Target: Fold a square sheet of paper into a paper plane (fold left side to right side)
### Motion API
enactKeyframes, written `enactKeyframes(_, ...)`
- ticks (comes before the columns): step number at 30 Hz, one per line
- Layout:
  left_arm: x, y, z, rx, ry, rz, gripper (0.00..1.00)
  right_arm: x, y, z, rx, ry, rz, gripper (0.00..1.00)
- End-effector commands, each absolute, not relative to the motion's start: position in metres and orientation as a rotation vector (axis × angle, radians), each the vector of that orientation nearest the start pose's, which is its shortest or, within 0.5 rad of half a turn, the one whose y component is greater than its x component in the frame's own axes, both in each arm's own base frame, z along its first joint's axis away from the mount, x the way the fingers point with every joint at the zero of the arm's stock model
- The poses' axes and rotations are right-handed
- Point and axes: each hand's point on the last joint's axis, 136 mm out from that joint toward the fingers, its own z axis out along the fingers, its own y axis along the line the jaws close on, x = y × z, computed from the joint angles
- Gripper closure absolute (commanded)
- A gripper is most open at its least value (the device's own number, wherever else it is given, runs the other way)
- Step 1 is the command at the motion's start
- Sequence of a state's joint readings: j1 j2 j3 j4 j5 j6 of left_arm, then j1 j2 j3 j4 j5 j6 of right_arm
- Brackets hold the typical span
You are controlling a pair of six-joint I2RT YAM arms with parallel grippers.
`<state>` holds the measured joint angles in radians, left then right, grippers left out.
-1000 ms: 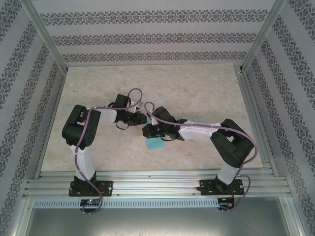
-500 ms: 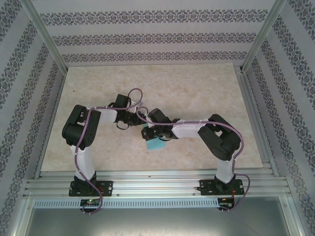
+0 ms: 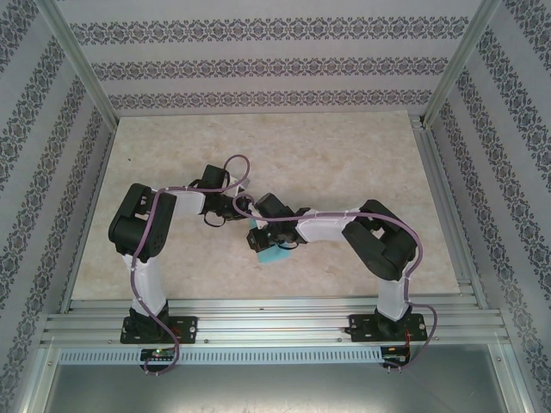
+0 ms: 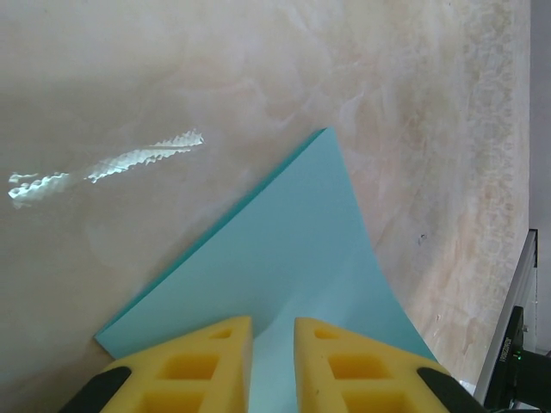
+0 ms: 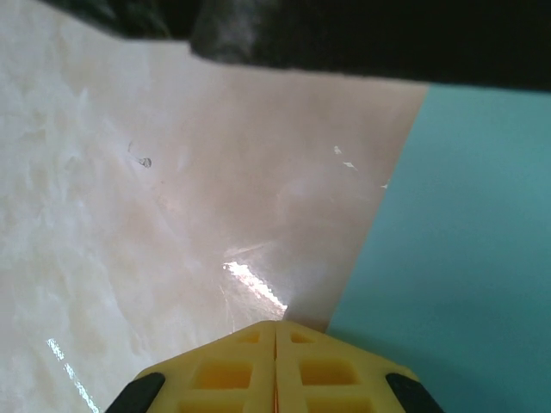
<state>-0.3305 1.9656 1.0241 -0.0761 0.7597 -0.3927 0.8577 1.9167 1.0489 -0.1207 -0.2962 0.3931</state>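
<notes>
The square sheet of paper point(image 3: 275, 255) is turquoise and lies mid-table, mostly covered by the two grippers. In the left wrist view the paper point(image 4: 293, 249) shows a doubled left edge and a bowed right edge. My left gripper point(image 4: 274, 331) rests its yellow fingertips on the paper, jaws a narrow gap apart, with a small buckle of paper at the gap. From above, the left gripper point(image 3: 238, 214) sits at the sheet's far-left side. My right gripper point(image 5: 277, 325) is shut with nothing in it, its tip on the table just beside the paper's point(image 5: 465, 258) edge. From above, the right gripper point(image 3: 256, 239) is at the sheet's left.
The marbled beige table point(image 3: 344, 155) has free room at the back and on both sides. Aluminium rails point(image 3: 275, 314) run along its near edge. The left arm's dark body point(image 5: 344, 34) crosses the top of the right wrist view, close above the right gripper.
The right arm has come down, lowering its shut gripper at the sheet's left edge. The left gripper has stayed in place on the paper.
</notes>
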Motion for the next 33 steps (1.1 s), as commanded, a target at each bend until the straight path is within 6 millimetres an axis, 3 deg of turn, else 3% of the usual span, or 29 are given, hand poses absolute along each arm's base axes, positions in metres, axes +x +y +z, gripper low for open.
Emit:
enactKeyframes(1,0.341,-0.224,-0.039,0.189,2.813,-0.967,0.79,0.236,0.356,0.000,-0.780,2.696,0.759,0.92)
enactKeyframes(16,0.343,-0.219,-0.043,0.193,2.832,-0.914,0.80,0.208,0.356,0.007,-0.676,2.714,0.975,0.87)
enactKeyframes(25,0.340,-0.213,-0.050,0.205,2.855,-0.856,0.80,0.212,0.346,0.020,-0.634,2.709,0.956,0.80)
enactKeyframes(33,0.338,-0.210,-0.055,0.209,2.867,-0.830,0.81,0.206,0.337,0.009,-0.619,2.772,0.933,0.81)
